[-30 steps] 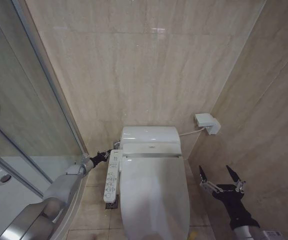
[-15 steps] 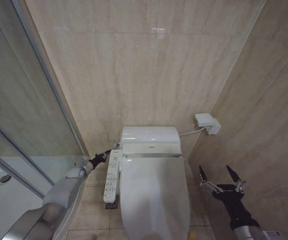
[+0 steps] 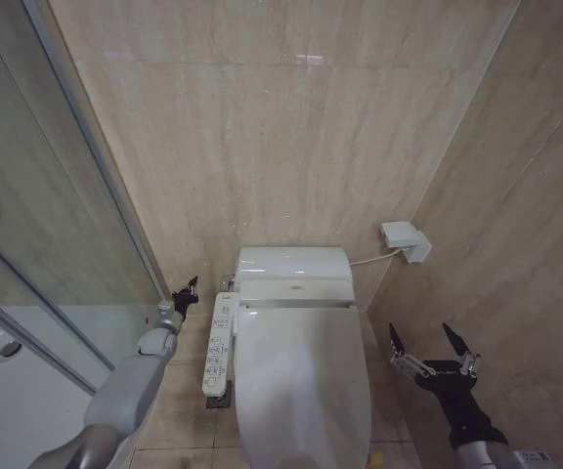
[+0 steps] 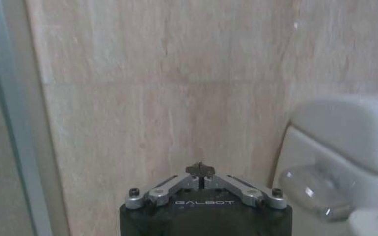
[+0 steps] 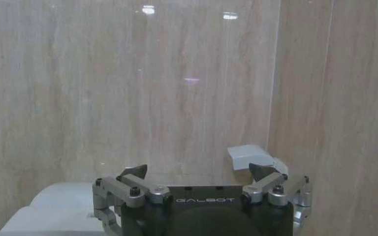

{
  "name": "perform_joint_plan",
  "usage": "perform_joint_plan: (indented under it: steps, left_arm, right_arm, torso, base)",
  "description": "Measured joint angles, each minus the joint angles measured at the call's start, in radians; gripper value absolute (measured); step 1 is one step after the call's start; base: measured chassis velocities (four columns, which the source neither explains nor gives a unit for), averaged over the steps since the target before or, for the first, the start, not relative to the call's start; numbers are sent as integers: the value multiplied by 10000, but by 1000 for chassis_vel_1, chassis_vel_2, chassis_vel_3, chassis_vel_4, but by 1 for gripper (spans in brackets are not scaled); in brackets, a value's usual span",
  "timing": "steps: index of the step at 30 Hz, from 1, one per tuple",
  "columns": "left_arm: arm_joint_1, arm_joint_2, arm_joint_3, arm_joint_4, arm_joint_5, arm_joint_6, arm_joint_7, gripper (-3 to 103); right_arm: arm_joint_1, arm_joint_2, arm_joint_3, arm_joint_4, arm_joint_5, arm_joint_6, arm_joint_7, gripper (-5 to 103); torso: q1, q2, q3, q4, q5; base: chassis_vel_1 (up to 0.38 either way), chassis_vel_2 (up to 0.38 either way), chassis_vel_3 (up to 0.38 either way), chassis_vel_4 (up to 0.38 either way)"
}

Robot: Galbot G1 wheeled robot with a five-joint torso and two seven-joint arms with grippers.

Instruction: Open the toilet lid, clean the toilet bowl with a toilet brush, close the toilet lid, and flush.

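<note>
The glossy white toilet lid (image 3: 301,386) lies flat and closed over the toilet bowl, whose basin is hidden beneath it. The white tank cover (image 3: 293,264) sits behind the lid against the wall. My left gripper (image 3: 186,291) is shut and hangs beside the toilet's left side, just behind the white button panel (image 3: 220,345), apart from it; in the left wrist view its closed tips (image 4: 201,170) face the tiled wall with the tank (image 4: 346,142) off to one side. My right gripper (image 3: 430,344) stands open to the right of the toilet, holding nothing. The toilet brush is out of view.
A glass shower enclosure (image 3: 57,225) with a metal frame and a white tray (image 3: 8,391) closes off the left. Beige tiled walls stand behind and on the right, with a white wall box (image 3: 405,240) and its cable by the tank. A narrow strip of floor lies on each side of the toilet.
My left gripper has drawn away from the back end of the button panel, moving left and slightly up. The right arm has not moved.
</note>
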Motion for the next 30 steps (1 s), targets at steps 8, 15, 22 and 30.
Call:
perform_joint_plan:
  steps: [8, 15, 22, 30]
  left_arm:
    - [1009, 63, -449, -2509, 72, 1062, -1069, 0]
    - [2050, 237, -801, -4300, 221, 1643, -1672, 0]
    - [2846, 449, -1218, -5320, 497, 1701, -1656, 0]
    - [3813, 570, -1826, -6423, 850, 1538, -1417, 0]
  right_arm:
    - [0, 1, 0, 0, 0, 0, 0, 100]
    - [0, 0, 0, 0, 0, 0, 0, 100]
    - [0, 0, 0, 0, 0, 0, 0, 100]
    - [0, 0, 0, 0, 0, 0, 0, 100]
  torso:
    - [0, 0, -1, -2, 1]
    - [0, 0, -1, -1, 0]
    - [0, 0, -1, 0, -1]
    - [-1, -1, -1, 0, 0]
  base:
    - [0, 0, 0, 0]
    - [0, 0, 0, 0]
    - [0, 0, 0, 0]
    - [0, 0, 0, 0]
